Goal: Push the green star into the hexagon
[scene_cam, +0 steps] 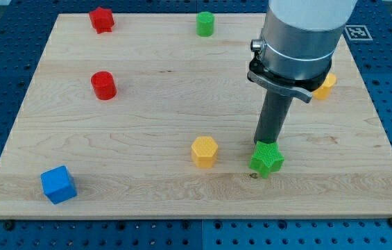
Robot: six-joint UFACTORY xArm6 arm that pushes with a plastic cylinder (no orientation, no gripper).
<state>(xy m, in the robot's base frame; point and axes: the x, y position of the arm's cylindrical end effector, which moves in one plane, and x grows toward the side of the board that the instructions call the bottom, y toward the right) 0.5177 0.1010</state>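
- You have no jaws on this arm, only a rod; my tip (265,142) sits at the green star (267,158), just behind it toward the view's top, seemingly touching.
- The green star lies near the desk (147,104) bottom edge, right of centre.
- The yellow hexagon (205,151) stands near it to the view's left, apart.
- From behind, my tip would drive the star downward; you likely need it on the star's right side.

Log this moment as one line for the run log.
task: green star to hexagon | my tip: touching green star at its top edge | yellow hexagon: left of star, apart | contact star-hexagon: not yet
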